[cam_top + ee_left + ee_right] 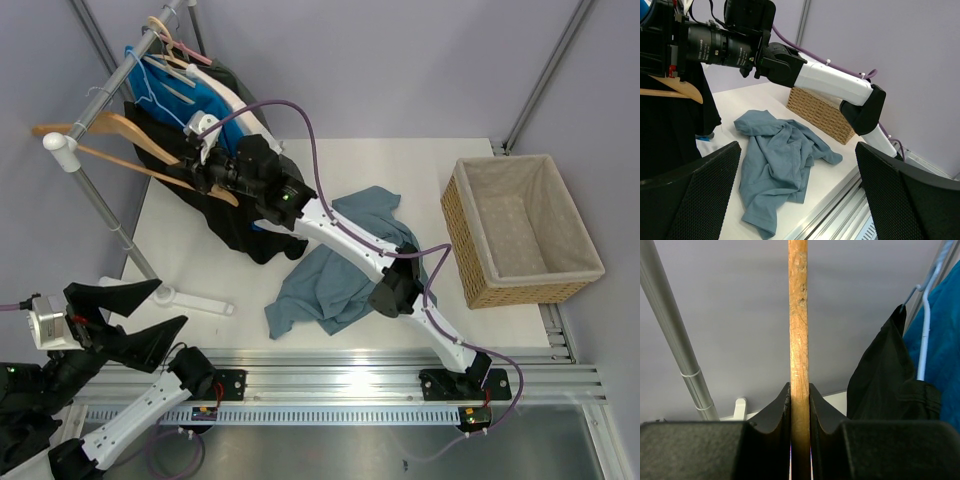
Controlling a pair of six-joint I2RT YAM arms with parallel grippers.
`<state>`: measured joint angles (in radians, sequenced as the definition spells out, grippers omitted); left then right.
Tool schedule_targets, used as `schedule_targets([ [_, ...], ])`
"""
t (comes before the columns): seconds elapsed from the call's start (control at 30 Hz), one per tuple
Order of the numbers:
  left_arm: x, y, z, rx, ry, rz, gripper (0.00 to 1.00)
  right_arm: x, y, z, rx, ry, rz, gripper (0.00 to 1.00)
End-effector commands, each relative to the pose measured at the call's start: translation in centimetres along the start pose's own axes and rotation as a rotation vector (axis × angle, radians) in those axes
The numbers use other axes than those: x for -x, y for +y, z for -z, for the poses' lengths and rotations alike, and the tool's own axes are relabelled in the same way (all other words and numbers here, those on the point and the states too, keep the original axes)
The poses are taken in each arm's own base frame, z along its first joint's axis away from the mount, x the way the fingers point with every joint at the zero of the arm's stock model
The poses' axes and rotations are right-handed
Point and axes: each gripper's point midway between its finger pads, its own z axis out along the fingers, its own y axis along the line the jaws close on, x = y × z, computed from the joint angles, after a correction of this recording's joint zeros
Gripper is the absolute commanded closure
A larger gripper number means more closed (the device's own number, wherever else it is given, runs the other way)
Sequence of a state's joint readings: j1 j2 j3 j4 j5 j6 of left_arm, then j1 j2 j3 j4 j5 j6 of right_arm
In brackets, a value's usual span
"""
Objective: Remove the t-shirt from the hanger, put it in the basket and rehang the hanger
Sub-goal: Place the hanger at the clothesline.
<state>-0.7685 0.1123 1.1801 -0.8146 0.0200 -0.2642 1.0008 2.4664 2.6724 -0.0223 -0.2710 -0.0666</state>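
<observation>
- Pale lilac walls close in a white table (200, 250), with a metal clothes rack (100, 205) standing at its far left corner.
- On the rack hangs a wooden hanger (120, 135), and beside it a bright blue garment (205, 100) on a thin white hanger.
- The right gripper (195, 170) reaches up to the rack. In the wrist view its jaws are closed on the wooden hanger (798, 315), pinching the bar from both sides (799, 390).
- The black t-shirt (245, 235) hangs at the rack just below that gripper, and its lower part spills onto the table. In the left wrist view one end of the hanger lies against the black cloth (670, 130). How much of the shirt is on the hanger cannot be told.
- To the right of the rack, well apart from it, a crumpled grey-blue t-shirt (340, 270) lies flat on the table.
- Farther right of the rack, past that shirt, a wicker basket (530, 290) with a cloth lining sits at the table edge.
- The left gripper (150, 310) hovers near the foot of the rack, on the near side. Its jaws are spread wide and hold nothing (797, 147).
</observation>
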Motion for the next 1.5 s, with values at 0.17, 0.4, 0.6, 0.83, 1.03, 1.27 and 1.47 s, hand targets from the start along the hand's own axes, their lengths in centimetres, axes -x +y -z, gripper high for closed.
schedule_targets([
  [0.17, 0.8, -0.8, 0.9, -0.045, -0.054, 0.009, 0.01, 3.6, 1.2, -0.7, -0.024, -0.129, 0.049, 1.0],
  [0.4, 0.8, -0.4, 0.8, -0.024, -0.054, 0.005, 0.01, 2.9, 1.2, -0.7, -0.028, -0.108, 0.03, 1.0],
  [0.6, 0.6, -0.5, 0.5, -0.025, -0.044, 0.01, 0.01, 1.8, 1.6, -0.5, -0.034, -0.056, 0.031, 1.0],
  [0.83, 0.5, -0.3, 0.6, -0.016, -0.046, 0.01, 0.01, -0.1, 3.7, -0.7, -0.034, 0.019, 0.086, 1.0],
  [1.03, 0.5, -0.3, 0.6, -0.017, -0.048, 0.012, 0.01, -0.5, 2.5, -0.3, -0.111, 0.039, 0.07, 0.55],
  [1.27, 0.7, 2.0, -2.1, 0.117, 0.001, -0.016, 0.01, 1.8, 1.3, 3.0, -0.211, 0.1, 0.054, 0.06],
  [1.47, 1.0, 3.2, -6.4, 0.198, 0.074, -0.054, 0.01, 6.6, -0.8, 10.7, -0.388, 0.12, 0.093, 0.01],
])
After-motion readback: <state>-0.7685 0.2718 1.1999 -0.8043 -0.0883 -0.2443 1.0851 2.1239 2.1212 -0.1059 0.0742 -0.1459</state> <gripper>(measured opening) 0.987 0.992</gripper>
